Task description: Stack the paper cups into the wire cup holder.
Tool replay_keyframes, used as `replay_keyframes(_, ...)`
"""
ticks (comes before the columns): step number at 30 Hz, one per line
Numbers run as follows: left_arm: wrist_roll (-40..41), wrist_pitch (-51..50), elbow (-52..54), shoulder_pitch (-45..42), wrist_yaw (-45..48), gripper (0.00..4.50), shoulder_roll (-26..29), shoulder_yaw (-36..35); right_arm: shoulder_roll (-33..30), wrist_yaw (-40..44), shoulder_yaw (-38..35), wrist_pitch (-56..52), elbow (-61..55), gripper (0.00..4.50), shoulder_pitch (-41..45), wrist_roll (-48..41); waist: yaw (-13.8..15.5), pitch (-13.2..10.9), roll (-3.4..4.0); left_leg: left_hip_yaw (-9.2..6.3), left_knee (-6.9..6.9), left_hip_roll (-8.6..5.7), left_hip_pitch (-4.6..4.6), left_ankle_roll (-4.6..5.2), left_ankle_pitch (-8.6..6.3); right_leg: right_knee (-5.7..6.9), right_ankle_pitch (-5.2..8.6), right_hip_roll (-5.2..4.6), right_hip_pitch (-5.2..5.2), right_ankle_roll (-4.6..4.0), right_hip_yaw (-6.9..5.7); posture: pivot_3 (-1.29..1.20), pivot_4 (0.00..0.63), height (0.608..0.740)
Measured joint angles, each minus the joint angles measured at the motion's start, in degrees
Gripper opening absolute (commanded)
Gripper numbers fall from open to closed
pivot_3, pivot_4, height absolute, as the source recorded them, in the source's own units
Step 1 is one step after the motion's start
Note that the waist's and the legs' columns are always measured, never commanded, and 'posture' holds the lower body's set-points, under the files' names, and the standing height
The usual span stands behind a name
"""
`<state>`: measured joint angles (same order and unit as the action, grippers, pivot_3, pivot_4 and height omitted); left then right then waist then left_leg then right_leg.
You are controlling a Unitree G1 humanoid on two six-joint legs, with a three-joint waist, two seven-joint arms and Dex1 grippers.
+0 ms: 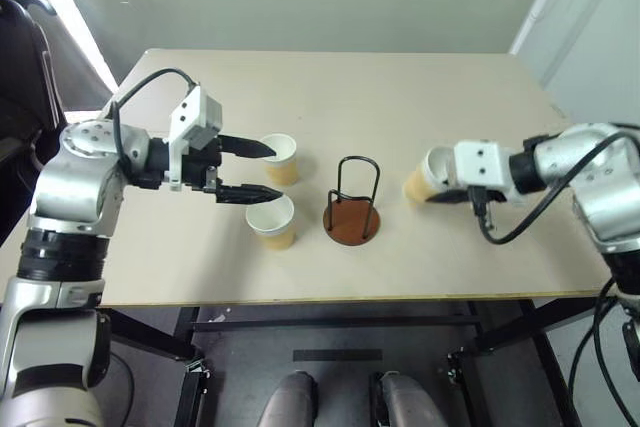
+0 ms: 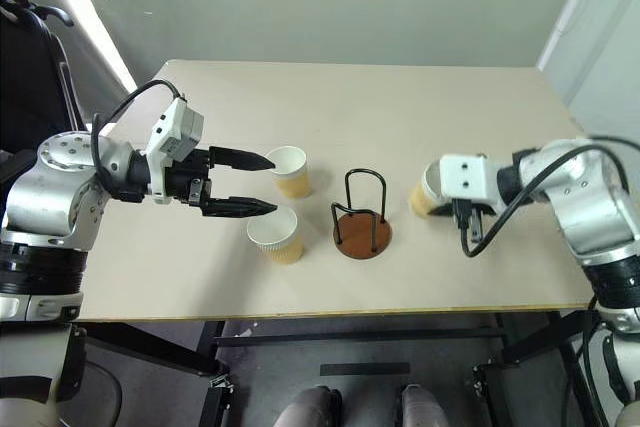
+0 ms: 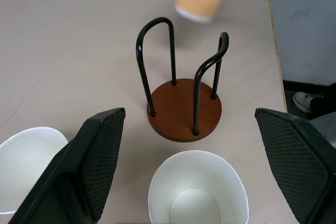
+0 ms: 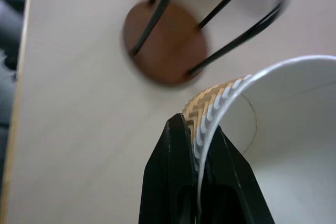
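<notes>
the wire cup holder (image 1: 352, 209) stands upright on the table (image 1: 440, 97), near the front edge, and it is empty. two paper cups stand upright to its left: one cup (image 1: 280, 158) further back and one cup (image 1: 272, 221) closer to the front edge. the left gripper (image 1: 262, 169) hovers beside these two cups with its jaws spread wide and holding nothing. the third cup (image 1: 427, 178) is to the right of the holder, tilted on its side above the table. the right gripper (image 4: 202, 145) has its jaws clenched on the rim wall of this cup, one finger inside and one outside.
</notes>
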<state>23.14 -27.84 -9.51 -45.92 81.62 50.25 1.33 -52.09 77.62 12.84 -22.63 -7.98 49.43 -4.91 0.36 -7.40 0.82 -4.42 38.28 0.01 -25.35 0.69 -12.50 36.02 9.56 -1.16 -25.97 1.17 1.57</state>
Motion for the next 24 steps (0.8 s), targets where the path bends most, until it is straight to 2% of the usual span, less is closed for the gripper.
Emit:
replay_keyframes(6,-0.9,0.6,-2.2,-1.3,0.9,4.27,0.0,1.0,4.6,-0.4,0.5,-4.0,-2.9,0.04,7.2,-1.3,0.1,0.0,0.00,-0.02,0.01,-0.01,0.00,0.01,0.00,-0.01,0.04,0.00,0.00,-0.07,-0.01,0.00,0.150,0.740)
replay_keyframes(14,-1.1,1.4,-3.2,-2.3,1.4,4.27,-0.5,1.8,8.3,0.0,5.0,-4.6,-4.8,0.04,7.6,-1.6,0.1,0.0,0.00,-0.01,0.00,-0.02,-0.02,0.01,0.00,-0.01,0.04,0.00,-0.03,-0.07,0.00,0.00,0.150,0.740)
replay_keyframes(24,-1.0,1.3,-3.0,-2.2,1.5,4.27,-0.7,1.8,10.3,0.1,8.7,2.1,1.6,0.04,8.9,2.3,0.0,0.0,0.00,-0.02,0.00,-0.01,-0.02,0.01,0.00,0.01,0.05,-0.01,-0.05,-0.08,0.00,0.00,0.150,0.740)
